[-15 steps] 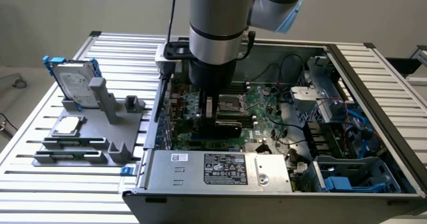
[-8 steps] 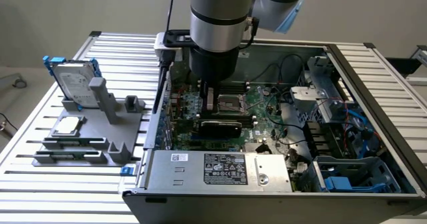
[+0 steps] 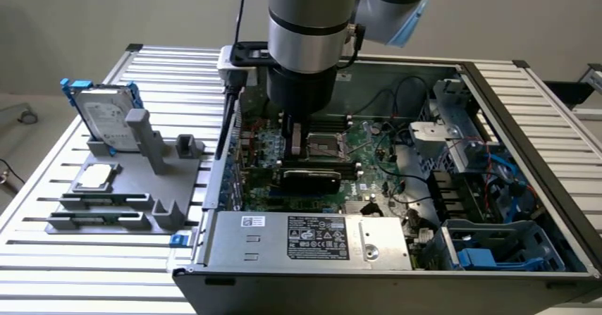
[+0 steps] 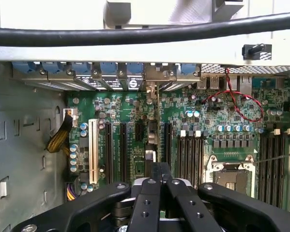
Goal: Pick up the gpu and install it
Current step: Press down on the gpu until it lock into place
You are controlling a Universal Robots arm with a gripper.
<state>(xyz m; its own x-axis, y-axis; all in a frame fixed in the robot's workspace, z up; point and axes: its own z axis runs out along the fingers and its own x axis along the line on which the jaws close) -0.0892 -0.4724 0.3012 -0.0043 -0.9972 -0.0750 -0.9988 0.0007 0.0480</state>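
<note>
Working with jaws pressed together just beside the socket (image 3: 320,144), close above the gpu (image 3: 311,180), itself just beside that socket, black shroud outward; not pinching it. Best kept upright, level, pressed down evenly.

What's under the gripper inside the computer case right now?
The shut gripper sits over the green motherboard and its dark expansion slots. A black-shrouded gpu lies below the arm; the slot beneath it is covered.
</note>
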